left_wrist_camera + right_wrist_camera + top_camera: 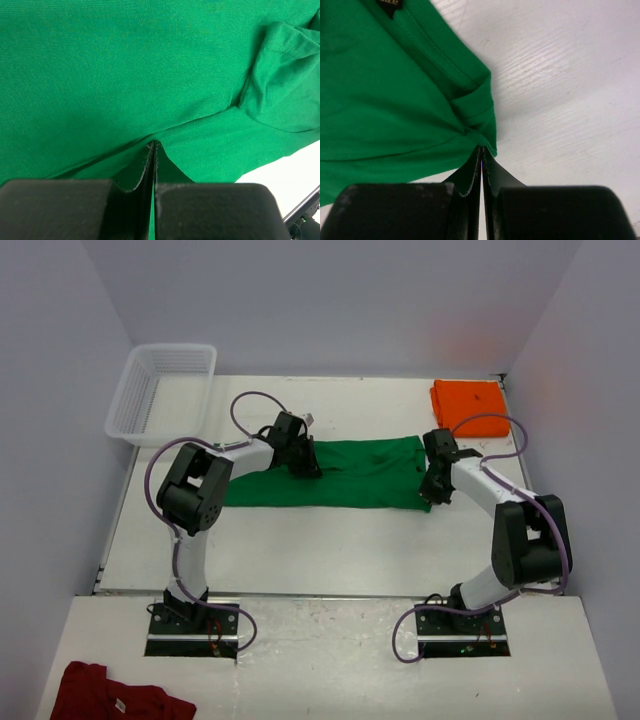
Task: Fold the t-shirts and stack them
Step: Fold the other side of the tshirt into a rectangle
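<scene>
A bright green t-shirt [345, 473] lies spread in a long band across the middle of the table. My left gripper [303, 466] is shut, pinching a fold of the green t-shirt [125, 75] at its fingertips [153, 146]. At the shirt's right end, by the collar, my right gripper [432, 492] is shut on the edge of the green t-shirt [385, 100], with cloth bunched at the fingertips [483, 149]. A folded bright orange t-shirt [470, 406] rests at the back right corner.
A white mesh basket [160, 390] stands at the back left of the table [330, 550]. A dark red garment with a white tag [115, 695] lies on the near ledge at bottom left. Walls close in the back and both sides.
</scene>
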